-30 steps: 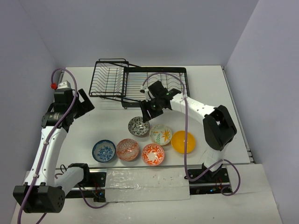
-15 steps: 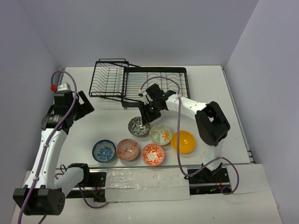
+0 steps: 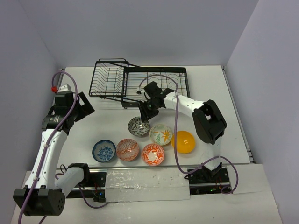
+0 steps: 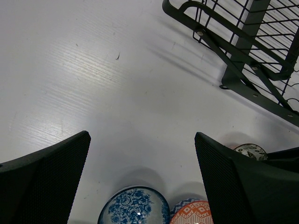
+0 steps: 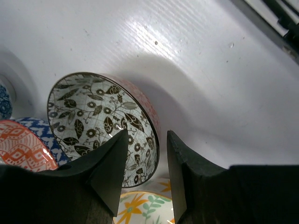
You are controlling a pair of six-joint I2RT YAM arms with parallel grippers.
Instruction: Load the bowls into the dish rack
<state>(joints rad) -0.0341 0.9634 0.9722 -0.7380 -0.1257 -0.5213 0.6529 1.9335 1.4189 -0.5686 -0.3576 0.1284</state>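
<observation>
Right pincer moved nearer | wrist view alone: straddling grey-black bowl rim

1 grey-black bowl, 1 white leaf-patterned bowl, 1 orange-yellow bowl, 1 blue bowl, 1 pink-red bowl, 1 orange-red floral bowl: 6 in all. 1 wire dish rack.

Black wire dish rack, grey-black leaf-patterned bowl, blue floral bowl, plain orange-yellow bowl, white table

R arm stretched fwd-left, R gripper tipped down, jaws part-open. L gripper held up, jaws wide.
</observation>
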